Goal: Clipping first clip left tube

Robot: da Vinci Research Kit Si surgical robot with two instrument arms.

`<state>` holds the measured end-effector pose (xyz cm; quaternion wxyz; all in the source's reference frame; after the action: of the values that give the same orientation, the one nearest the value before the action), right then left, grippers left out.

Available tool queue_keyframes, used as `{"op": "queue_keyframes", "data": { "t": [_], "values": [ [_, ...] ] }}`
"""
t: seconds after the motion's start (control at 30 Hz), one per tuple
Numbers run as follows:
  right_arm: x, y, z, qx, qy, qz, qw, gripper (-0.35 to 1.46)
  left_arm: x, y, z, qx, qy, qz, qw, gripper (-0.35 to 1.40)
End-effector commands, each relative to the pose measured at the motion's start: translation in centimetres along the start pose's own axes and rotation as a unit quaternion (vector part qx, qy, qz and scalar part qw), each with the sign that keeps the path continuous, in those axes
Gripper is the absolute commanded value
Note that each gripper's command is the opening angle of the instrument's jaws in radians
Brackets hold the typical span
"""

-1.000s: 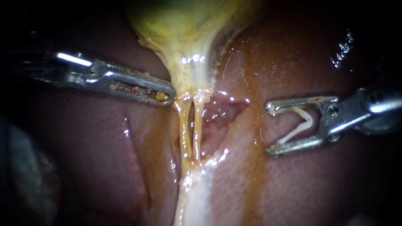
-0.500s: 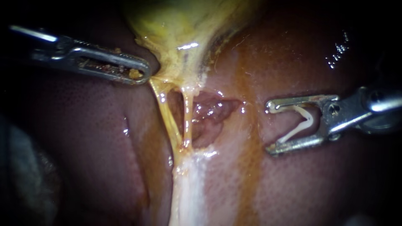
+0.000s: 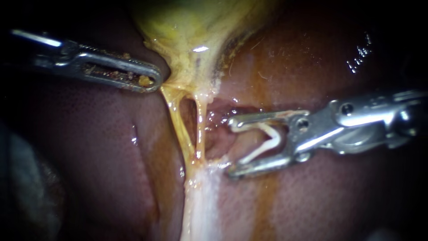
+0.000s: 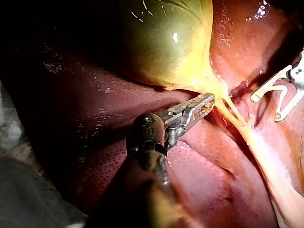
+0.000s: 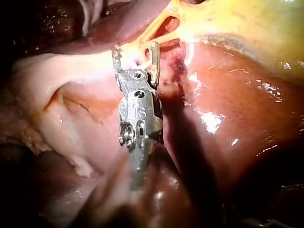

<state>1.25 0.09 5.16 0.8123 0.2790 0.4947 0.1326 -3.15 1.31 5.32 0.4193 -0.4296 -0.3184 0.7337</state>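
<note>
- Two thin yellow tubes drop from the neck of the gallbladder (image 3: 191, 40) and join lower down. The join sits at the head of a pale band (image 3: 200, 201) on the liver (image 3: 89, 147).
- The left tube (image 3: 179, 127) slants down toward the join. The right tube (image 3: 199, 125) hangs almost straight, with a narrow dark gap between the two.
- Your right instrument (image 3: 232, 147) comes in from the right with its jaws spread wide. Its tips stand just beside the right tube, on the side away from the left tube.
- Neither tube lies between those jaws. The left tube is one tube further off and apart from the metal.
- The jaws carry a white clip (image 3: 273, 143), open in a V with its point toward the hinge. One leg lies along each jaw, so both jaws bear on it.
- The left tube looks glossy, amber and taut. It is broad where it fans into the neck and thin at the join.
- Your left instrument (image 3: 151, 82) has its jaws pressed together on the edge of the gallbladder at its neck, right above the top of the left tube. Yellow flecks stick to the metal.
- The left wrist view agrees: the jaw tip meets the yellow neck, the tubes run just ahead of it, and the clip-bearing jaws stand beyond them.
- From the right wrist view you can tell that the tips are close to the tubes.
</note>
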Motion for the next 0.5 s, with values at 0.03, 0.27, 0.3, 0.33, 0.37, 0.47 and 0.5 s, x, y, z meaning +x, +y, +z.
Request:
{"op": "queue_keyframes", "data": {
  "t": [0.03,0.27,0.3,0.33,0.37,0.47,0.5],
  "values": [
    [-0.02,0.02,0.07,0.003,0.000,0.006,1.0000,0.49,0.00,0.00,0.01,0.000,0.000,0.000,1.0000,-0.35],
    [-0.15,0.12,0.37,0.016,0.012,0.039,0.9990,0.49,0.00,0.00,0.02,0.001,0.000,0.000,1.0000,-0.35],
    [-0.17,0.14,0.40,0.016,0.012,0.042,0.9989,0.49,0.00,0.00,0.02,0.001,0.000,0.000,1.0000,-0.35],
    [-0.20,0.17,0.44,0.016,0.011,0.047,0.9987,0.49,0.00,0.00,0.02,0.001,0.000,0.000,1.0000,-0.35],
    [-0.23,0.19,0.46,0.017,0.010,0.049,0.9986,0.49,0.00,0.00,0.02,0.001,0.000,0.000,1.0000,-0.35],
    [-0.33,0.25,0.53,0.016,0.009,0.055,0.9983,0.49,0.00,0.00,0.02,0.001,0.001,0.000,1.0000,-0.35],
    [-0.37,0.27,0.56,0.016,0.009,0.057,0.9982,0.49,0.00,0.00,0.02,0.001,0.001,0.000,1.0000,-0.35]
  ]
}}
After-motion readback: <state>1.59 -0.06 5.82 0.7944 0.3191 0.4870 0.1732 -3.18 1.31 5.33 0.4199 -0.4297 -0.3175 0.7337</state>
